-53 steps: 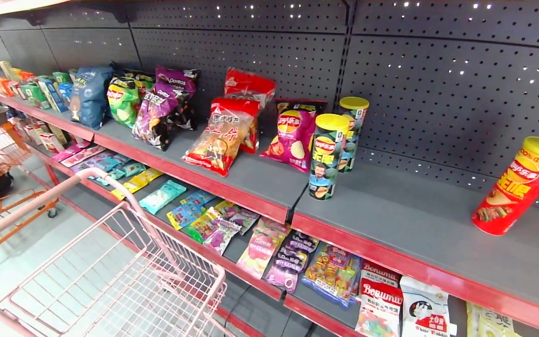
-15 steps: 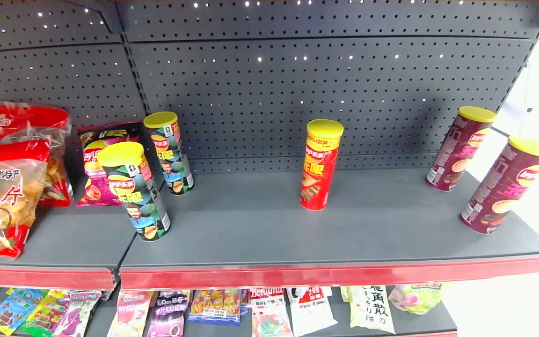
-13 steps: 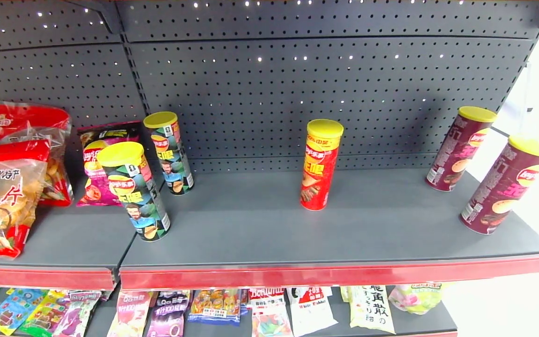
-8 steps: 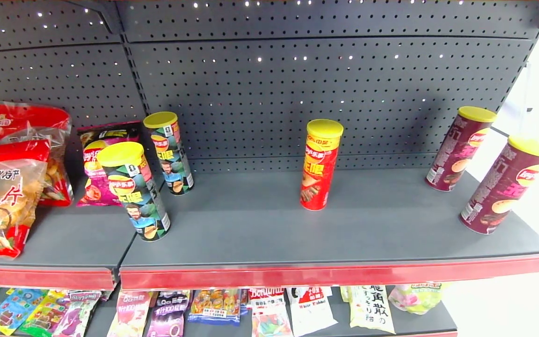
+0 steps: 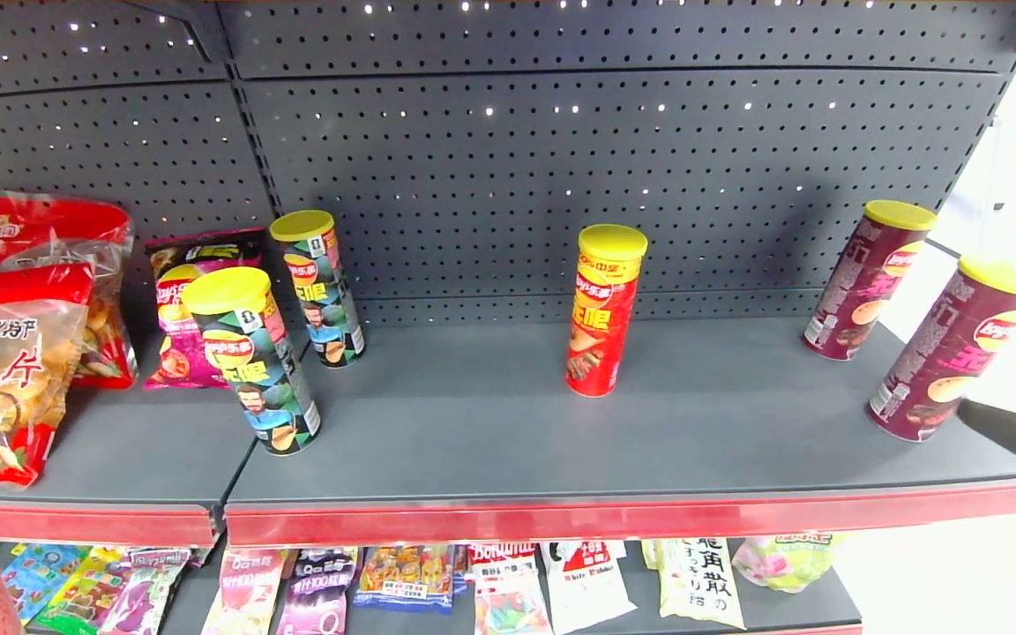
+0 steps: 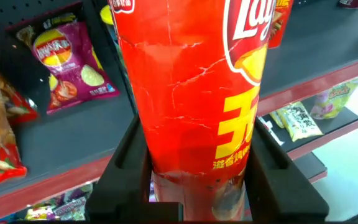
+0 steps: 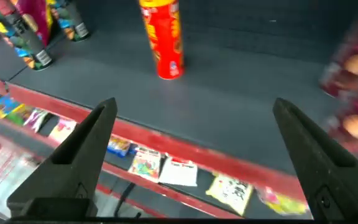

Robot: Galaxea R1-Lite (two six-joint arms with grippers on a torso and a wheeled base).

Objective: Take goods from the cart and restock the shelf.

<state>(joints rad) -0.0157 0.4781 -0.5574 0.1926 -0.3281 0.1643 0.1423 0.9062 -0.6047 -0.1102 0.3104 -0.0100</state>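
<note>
Robot arms are coming up to the grey shelf (image 5: 508, 441), the left one bringing a red chip can (image 6: 191, 81) to restock it.

The head camera, which was looking over the pink cart seconds ago, is now facing a wide bare stretch of shelf. This stretch is lying between two teal cans (image 5: 248, 362) on the left and two maroon cans (image 5: 953, 348) on the right, with a lone red can (image 5: 601, 309) standing upright mid-shelf. The red chip can is just edging into the head view's lower left corner, below the shelf front. The left gripper (image 6: 197, 171) is pinching it low on its body, black fingers (image 6: 124, 168) pressing either side. The right gripper (image 7: 197, 143) is nosing in beside the nearer of the maroon cans, fingers spread wide and holding nothing. A reach by the right gripper for the lone red can is probably coming next.
</note>
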